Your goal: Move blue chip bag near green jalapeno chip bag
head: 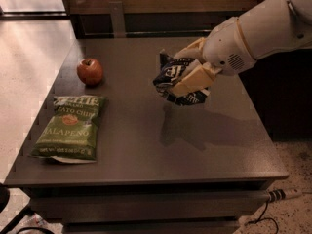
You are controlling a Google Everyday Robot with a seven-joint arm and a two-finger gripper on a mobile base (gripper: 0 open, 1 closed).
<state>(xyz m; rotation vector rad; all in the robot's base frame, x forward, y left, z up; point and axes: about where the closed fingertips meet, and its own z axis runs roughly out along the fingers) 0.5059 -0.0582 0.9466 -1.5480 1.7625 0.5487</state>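
Observation:
My gripper (184, 72) is shut on the blue chip bag (171, 78), a crumpled navy foil bag with white lettering, and holds it in the air above the middle of the dark table (146, 145). The bag casts a shadow on the table below it. The green jalapeno chip bag (68, 126) lies flat near the table's front left, well to the left of the gripper. My white arm (253, 30) reaches in from the upper right.
A red apple (89, 71) sits on the table behind the green bag, at the left. A cable (273, 199) hangs at the table's lower right. A wooden wall runs behind the table.

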